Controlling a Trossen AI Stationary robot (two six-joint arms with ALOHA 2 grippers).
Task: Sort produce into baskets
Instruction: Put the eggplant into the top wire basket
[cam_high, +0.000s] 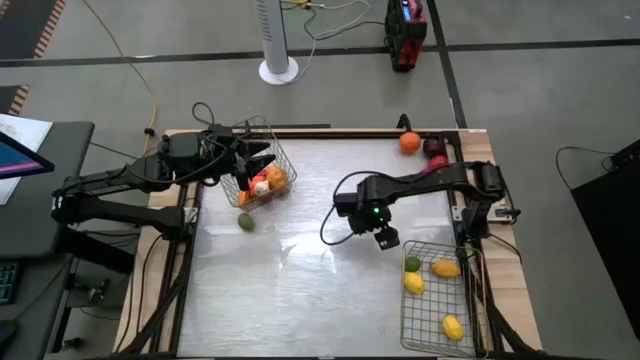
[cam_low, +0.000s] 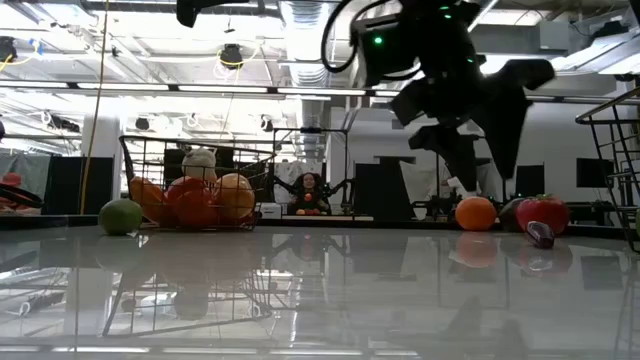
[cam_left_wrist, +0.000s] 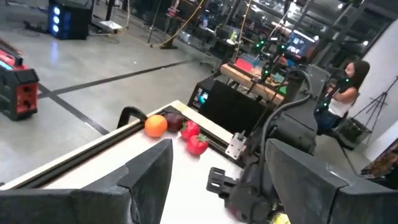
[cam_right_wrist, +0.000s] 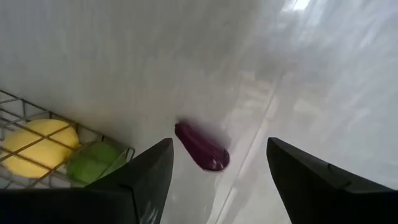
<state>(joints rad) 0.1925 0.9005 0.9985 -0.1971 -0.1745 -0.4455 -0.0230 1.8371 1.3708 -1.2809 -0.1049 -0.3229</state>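
right gripper (cam_right_wrist: 217, 180) hovering with fingers spread over a purple veggie (cam_right_wrist: 201, 147) (eggplant maybe) just beside the lemon basket (cam_high: 436, 318), left gripper (cam_high: 262, 160), fingers apart, holding nothing, hanging over the other basket (cam_high: 284, 160)

Left basket (cam_high: 262, 172) at counter's (cam_high: 300, 290) far left, lime (cam_high: 246, 222) just outside; right basket (cam_high: 440, 300) near right, holding lemons (cam_high: 413, 283).

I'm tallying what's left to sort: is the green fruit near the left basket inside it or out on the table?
Out. The green fruit lies on the bare table just outside the left basket, clear of its wire wall.
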